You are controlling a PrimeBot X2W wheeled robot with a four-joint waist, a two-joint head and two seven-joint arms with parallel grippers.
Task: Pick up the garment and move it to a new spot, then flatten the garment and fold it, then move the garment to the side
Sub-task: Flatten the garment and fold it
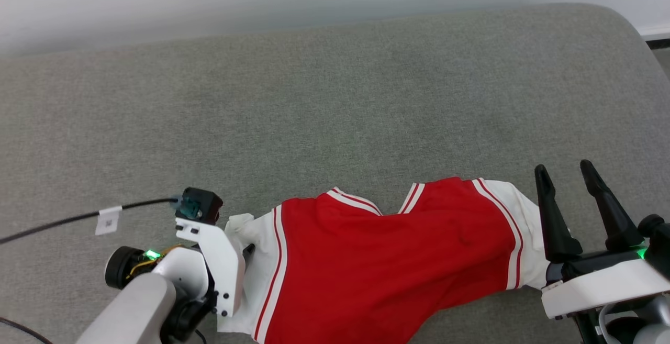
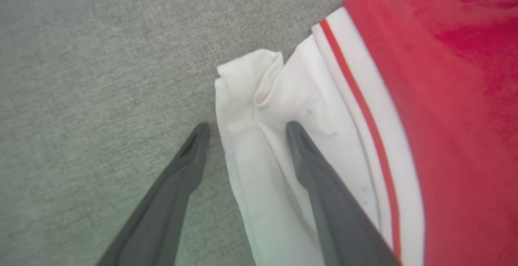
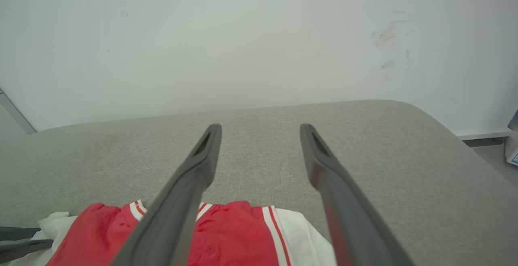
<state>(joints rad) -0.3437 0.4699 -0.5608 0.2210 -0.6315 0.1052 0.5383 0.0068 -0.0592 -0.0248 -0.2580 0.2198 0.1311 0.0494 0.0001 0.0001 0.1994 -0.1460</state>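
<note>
We see the grey bench [image 1: 335, 98] carrying the garment [image 1: 387, 260] along its near edge, plain red side up and rumpled, striped white sleeves toward either side. Our left pincer [image 2: 247, 129], spread, straddles the bunched left sleeve [image 2: 259, 96], seemingly to pinch it. Our right pincer [image 1: 563, 167], also spread, hovers beside the other sleeve.

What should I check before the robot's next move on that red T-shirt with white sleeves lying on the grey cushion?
1. left claw open, straddling the bunched white sleeve edge: ok.
2. right claw open: ok.
3. right claw on the other sleeve of the red short-sleeved T-shirt: not ok, its fingers point past it.
4. T-shirt lying flat: not ok, rumpled.
5. bare grey fabric cushion beyond it: ok.
</note>
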